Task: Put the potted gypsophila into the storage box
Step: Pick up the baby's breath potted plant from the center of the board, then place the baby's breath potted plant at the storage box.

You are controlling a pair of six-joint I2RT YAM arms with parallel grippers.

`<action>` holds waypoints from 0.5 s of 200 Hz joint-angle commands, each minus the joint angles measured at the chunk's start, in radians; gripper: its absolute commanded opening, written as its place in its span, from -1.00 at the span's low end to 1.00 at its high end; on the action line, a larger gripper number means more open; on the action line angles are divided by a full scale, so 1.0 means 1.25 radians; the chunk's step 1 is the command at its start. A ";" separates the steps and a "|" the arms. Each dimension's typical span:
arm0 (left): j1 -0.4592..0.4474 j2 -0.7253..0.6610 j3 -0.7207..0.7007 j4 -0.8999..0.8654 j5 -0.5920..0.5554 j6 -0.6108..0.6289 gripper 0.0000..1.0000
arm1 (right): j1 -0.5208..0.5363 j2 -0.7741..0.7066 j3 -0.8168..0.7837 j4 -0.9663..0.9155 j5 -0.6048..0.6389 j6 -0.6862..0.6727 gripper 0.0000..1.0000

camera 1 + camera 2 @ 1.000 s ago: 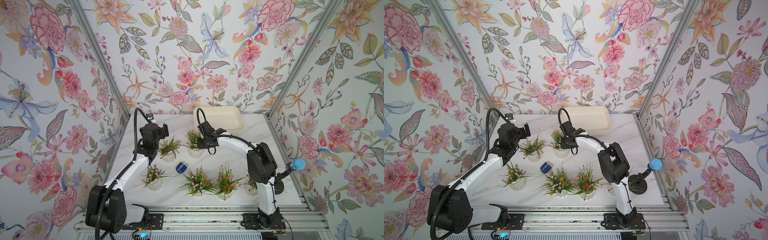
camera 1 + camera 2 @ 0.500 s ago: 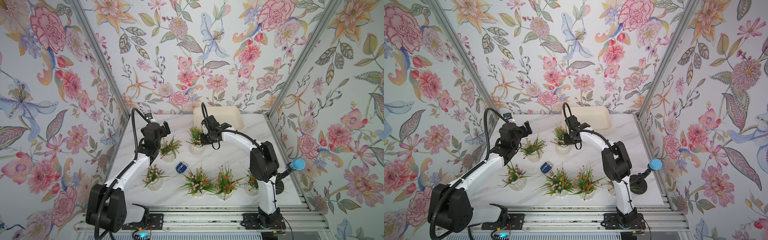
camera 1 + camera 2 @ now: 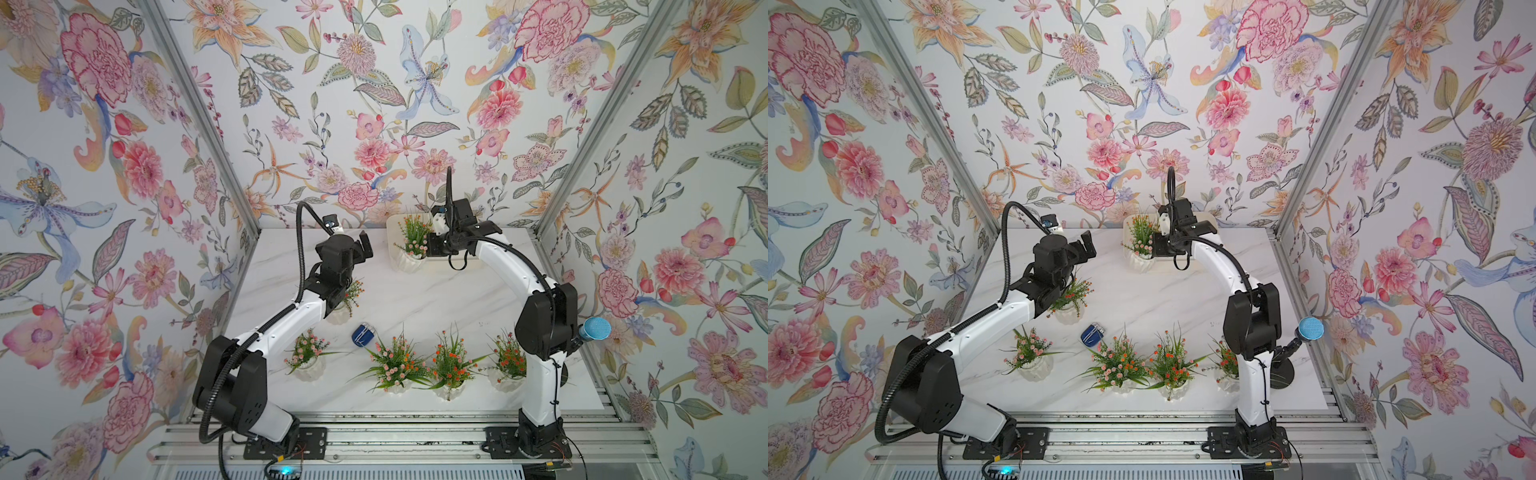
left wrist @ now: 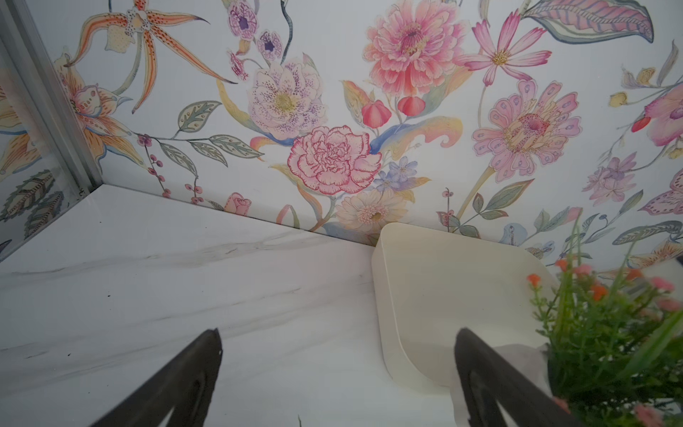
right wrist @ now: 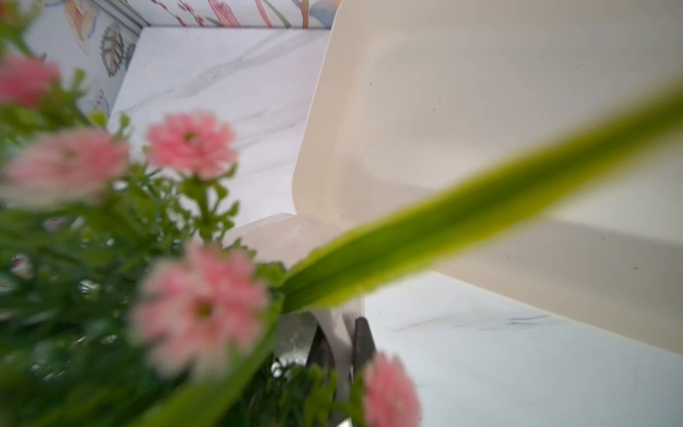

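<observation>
Ribbed white pot [image 3: 409, 264], grassy sprigs, near smooth cream round-cornered box [image 4: 425, 281].

Storage box [image 4: 425, 295]: shallow cream-white tray with rounded corners, lying flat against the back edge of the tabletop [image 3: 436, 299], right of centre.
Carried pot [image 3: 409, 262]: white, ribbed, pink blooms, roughly upright at the box's near left corner; rim pinched between the fingers [image 5: 364, 342] of the right gripper [image 5: 339, 347].
Middle pot [image 3: 341, 319]: left of centre, orange blooms, partly hidden.
Front-edge row, left to right: pink pot [image 3: 309, 368], larger pink pot [image 3: 395, 387], orange-red pot [image 3: 451, 391], second orange-red pot [image 3: 500, 379]; all upright.
</observation>
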 commanded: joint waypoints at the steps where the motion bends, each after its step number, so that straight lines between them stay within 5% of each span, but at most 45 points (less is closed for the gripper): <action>1: -0.022 0.020 0.043 0.014 0.003 -0.029 0.99 | -0.033 -0.041 0.074 0.022 -0.034 -0.008 -1.00; 100: -0.114 0.169 0.207 0.011 0.061 -0.014 0.99 | -0.197 0.188 0.236 0.021 0.085 -0.024 -1.00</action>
